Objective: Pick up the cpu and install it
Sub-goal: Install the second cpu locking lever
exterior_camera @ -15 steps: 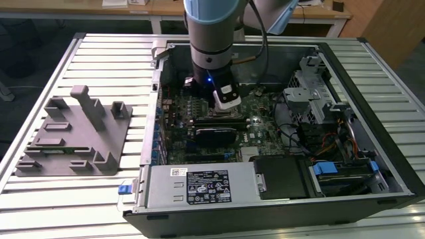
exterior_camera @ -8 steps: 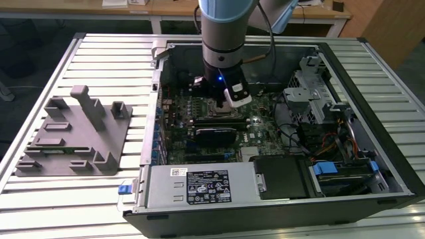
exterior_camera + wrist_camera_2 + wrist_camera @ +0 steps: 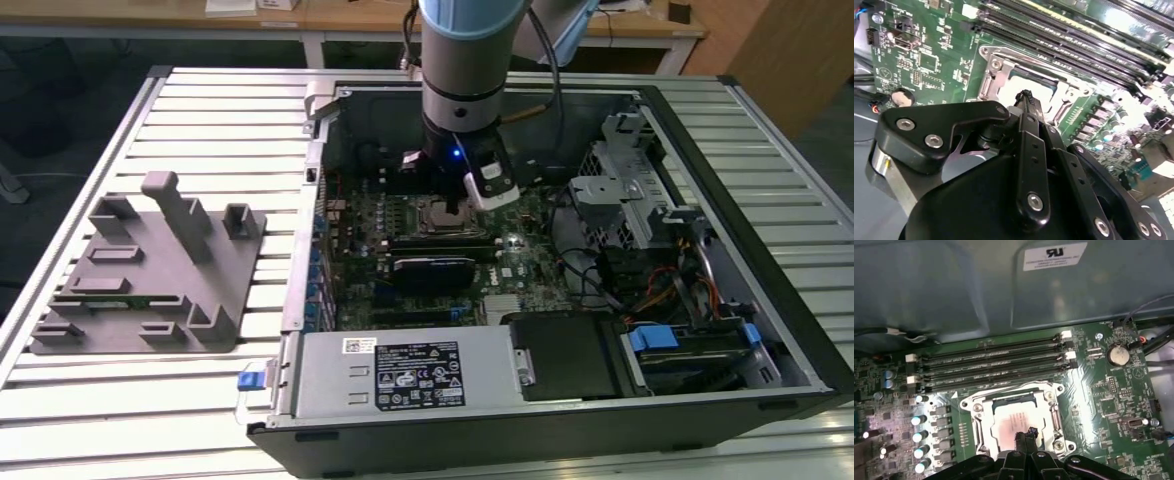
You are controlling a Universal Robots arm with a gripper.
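Note:
The cpu [image 3: 1010,419], a small square chip with a silvery top, lies flat inside the metal socket frame [image 3: 974,410] on the green motherboard. In the second wrist view the cpu [image 3: 1040,86] shows as a pale patch within the socket frame [image 3: 990,75]. My gripper [image 3: 1028,433] hangs right over the chip's near edge, its black fingers [image 3: 1026,102] drawn together into one narrow tip, shut. Whether the tip touches the chip I cannot tell. In the exterior view the gripper [image 3: 454,205] reaches down into the open computer case, covering only part of the socket.
Memory slots [image 3: 994,365] run along one side of the socket. A black heatsink block [image 3: 430,272] sits just in front, and a power supply [image 3: 400,375] at the case front. A drive cage and cables [image 3: 627,200] fill the exterior view's right. A grey fixture [image 3: 154,270] stands outside on the slatted table.

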